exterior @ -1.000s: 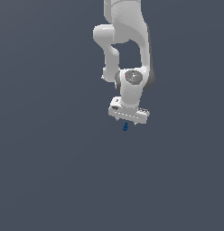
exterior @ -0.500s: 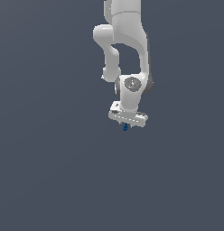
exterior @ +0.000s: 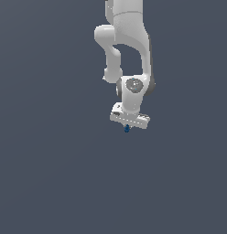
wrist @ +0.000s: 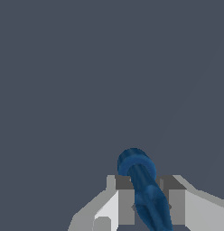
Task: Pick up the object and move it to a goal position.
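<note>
The object is a tiny dark blue, slim elongated piece that pokes out just below the white gripper in the exterior view. In the wrist view it shows large as a blue rod with a rounded end, clamped between the two grey fingers. The gripper is shut on it and it still rests on the grey surface. The white arm reaches down from the top of the exterior view. No goal marker shows in either view.
A plain dark grey surface fills both views. No other objects show.
The gripper at the blue object has stayed about where it was. The fingers, open before, have closed on the object.
</note>
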You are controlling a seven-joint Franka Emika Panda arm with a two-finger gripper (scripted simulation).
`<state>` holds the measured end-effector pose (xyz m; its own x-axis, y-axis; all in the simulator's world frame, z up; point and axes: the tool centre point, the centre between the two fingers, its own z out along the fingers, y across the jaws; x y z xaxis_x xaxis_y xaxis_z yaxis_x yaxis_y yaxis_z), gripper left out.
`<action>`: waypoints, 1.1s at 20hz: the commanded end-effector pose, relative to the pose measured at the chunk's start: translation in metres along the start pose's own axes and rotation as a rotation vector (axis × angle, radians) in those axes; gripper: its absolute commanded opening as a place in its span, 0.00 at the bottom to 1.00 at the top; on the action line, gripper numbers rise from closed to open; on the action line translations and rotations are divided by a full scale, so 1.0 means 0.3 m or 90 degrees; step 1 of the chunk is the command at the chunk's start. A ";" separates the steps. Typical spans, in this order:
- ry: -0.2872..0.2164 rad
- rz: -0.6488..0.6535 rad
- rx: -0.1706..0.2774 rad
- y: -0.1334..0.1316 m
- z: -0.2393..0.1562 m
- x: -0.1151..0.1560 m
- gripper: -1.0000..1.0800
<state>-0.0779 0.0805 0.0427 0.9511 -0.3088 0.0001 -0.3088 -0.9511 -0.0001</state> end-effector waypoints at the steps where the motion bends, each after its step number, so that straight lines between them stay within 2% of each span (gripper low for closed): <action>1: 0.000 0.000 0.000 0.001 0.000 0.000 0.00; 12: 0.000 0.000 0.000 0.021 -0.112 -0.012 0.00; 22: 0.000 0.000 0.000 0.071 -0.384 -0.039 0.00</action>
<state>-0.0932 0.0659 0.1429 0.9510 -0.3092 -0.0006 -0.3092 -0.9510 0.0000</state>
